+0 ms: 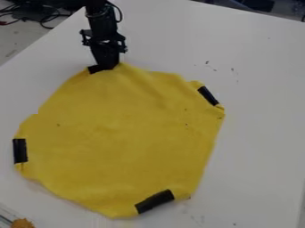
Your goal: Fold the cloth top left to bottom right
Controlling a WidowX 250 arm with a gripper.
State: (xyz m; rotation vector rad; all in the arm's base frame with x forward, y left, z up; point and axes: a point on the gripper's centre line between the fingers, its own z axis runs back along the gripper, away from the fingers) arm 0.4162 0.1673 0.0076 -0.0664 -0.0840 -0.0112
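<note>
Starting close by, with a fuzzy orange thing (22, 223) at the near left. Next, seeing the yellow cloth (119, 142) spread almost flat on the white counter (262, 89), with black tape (155, 201) on its near edge. Could fold crooked if tugged sideways. Farther off, meeting the end effector (106, 67) at the cloth's top edge. Can't tell how wide open, or if holding any cloth. Might slip off from too small a pinch, or drag everything along if pulled too low.

No readable text, labels, brands, numbers or signs on anything in the camera view.
</note>
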